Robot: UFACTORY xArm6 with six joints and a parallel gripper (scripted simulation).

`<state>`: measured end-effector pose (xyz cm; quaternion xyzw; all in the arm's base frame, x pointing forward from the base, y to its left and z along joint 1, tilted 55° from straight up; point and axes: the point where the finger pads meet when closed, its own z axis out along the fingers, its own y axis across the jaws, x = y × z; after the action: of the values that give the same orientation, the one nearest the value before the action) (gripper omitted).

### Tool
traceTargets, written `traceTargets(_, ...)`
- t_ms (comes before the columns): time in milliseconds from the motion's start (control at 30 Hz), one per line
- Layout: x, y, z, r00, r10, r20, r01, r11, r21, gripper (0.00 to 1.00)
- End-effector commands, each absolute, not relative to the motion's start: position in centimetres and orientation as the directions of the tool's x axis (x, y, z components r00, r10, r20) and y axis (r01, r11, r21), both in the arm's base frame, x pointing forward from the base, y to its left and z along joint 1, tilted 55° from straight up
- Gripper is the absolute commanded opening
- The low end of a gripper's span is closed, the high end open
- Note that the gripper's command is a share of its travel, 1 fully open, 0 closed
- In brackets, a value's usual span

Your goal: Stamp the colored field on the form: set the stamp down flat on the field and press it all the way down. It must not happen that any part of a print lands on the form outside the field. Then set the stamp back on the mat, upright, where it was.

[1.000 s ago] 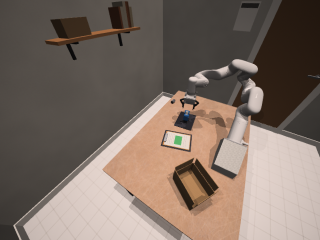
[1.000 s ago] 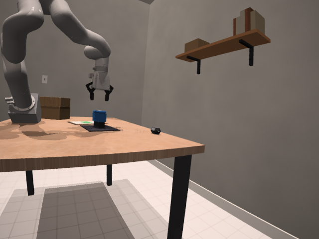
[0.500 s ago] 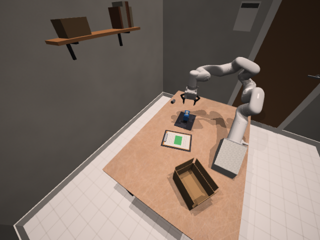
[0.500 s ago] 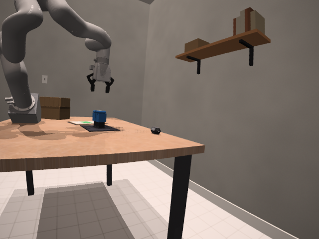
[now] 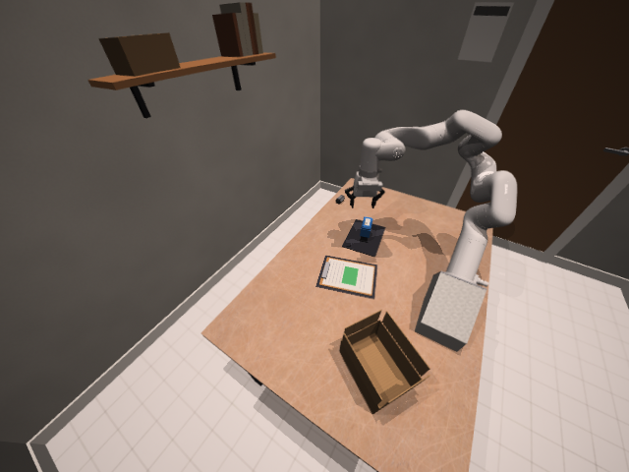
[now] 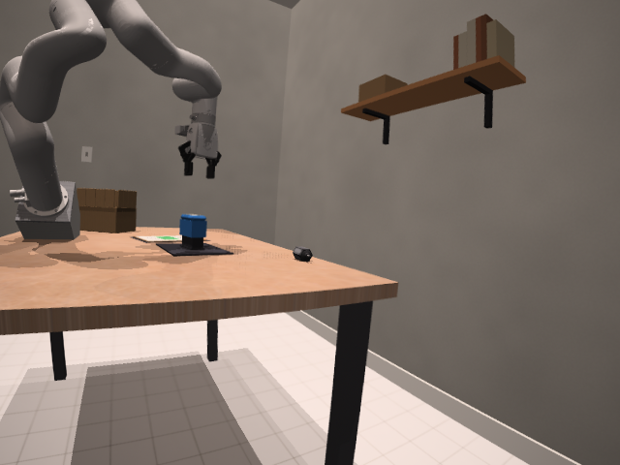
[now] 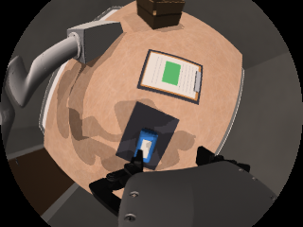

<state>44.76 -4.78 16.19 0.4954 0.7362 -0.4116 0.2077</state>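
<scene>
A blue stamp [image 5: 367, 226] with a black base stands upright on a black mat [image 5: 363, 238] on the wooden table; it also shows in the side view [image 6: 193, 231] and in the wrist view [image 7: 147, 148]. My gripper [image 5: 365, 201] hangs open and empty well above the stamp, seen in the side view [image 6: 199, 167] too. A form on a clipboard [image 5: 348, 275] lies beside the mat, with a green field [image 5: 350, 275] in its middle. The form and green field also show in the wrist view [image 7: 172, 72].
An open cardboard box [image 5: 381, 360] sits at the near end of the table. The arm's grey base block [image 5: 451, 310] stands to the right. A small black object [image 5: 339, 200] lies near the table's far left edge, also in the side view [image 6: 302, 253].
</scene>
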Motion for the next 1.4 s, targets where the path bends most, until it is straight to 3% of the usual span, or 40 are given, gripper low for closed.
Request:
traceTargets(0, 48.0, -0.8, 11.4, -0.654, 0.496, -0.572, 0.749, 0.316, -0.582, 1.00)
traceTargets(333, 49.6, 6.0, 0.0, -0.950, 0.243, -0.194, 0.299, 0.541, -0.786, 1.00)
traceTargets(400, 49.6, 6.0, 0.0, -0.950, 0.243, -0.194, 0.299, 0.541, -0.786, 1.00)
traceTargets(433, 50.1, 7.8, -3.4, -0.986, 0.155, -0.065, 0.143, 0.572, -0.807, 1.00)
traceTargets(700, 50.4, 9.6, -7.0, -0.974, -0.024, 0.227, -0.198, 0.582, -0.789, 1.00)
traceTargets(1067, 49.1, 0.5, -13.4, -0.974, -0.024, 0.227, -0.198, 0.582, -0.789, 1.00)
traceTargets(1367, 49.1, 0.4, -13.5, -0.974, -0.024, 0.227, -0.198, 0.582, -0.789, 1.00)
